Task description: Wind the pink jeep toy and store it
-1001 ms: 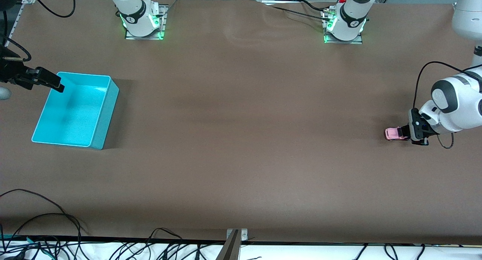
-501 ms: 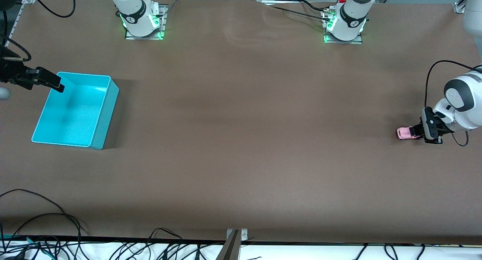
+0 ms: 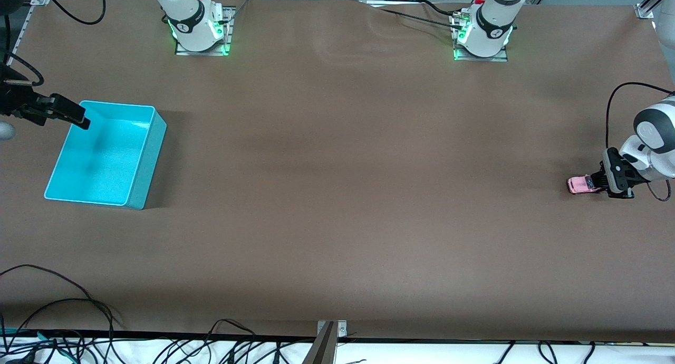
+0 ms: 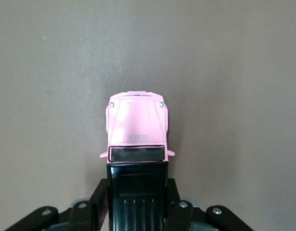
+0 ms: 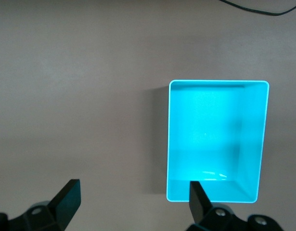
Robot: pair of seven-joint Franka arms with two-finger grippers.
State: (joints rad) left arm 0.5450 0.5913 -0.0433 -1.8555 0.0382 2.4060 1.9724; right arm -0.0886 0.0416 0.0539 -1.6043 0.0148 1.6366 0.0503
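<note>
The pink jeep toy (image 3: 580, 185) stands on the brown table at the left arm's end, its wheels on the surface. My left gripper (image 3: 596, 183) is shut on the jeep's black-roofed rear end. In the left wrist view the pink hood (image 4: 137, 126) points away from the fingers (image 4: 96, 207), which clamp both sides of the black roof. The turquoise bin (image 3: 105, 154) stands empty at the right arm's end. My right gripper (image 3: 79, 120) is open and empty over the bin's edge; the bin also shows in the right wrist view (image 5: 216, 139).
The two arm bases (image 3: 198, 24) stand along the table's edge farthest from the front camera. Loose black cables (image 3: 58, 311) lie at the nearest edge. Wide bare brown tabletop (image 3: 343, 169) separates bin and jeep.
My left gripper has dragged the jeep along the table toward the left arm's end, away from the bin. The right arm has not moved.
</note>
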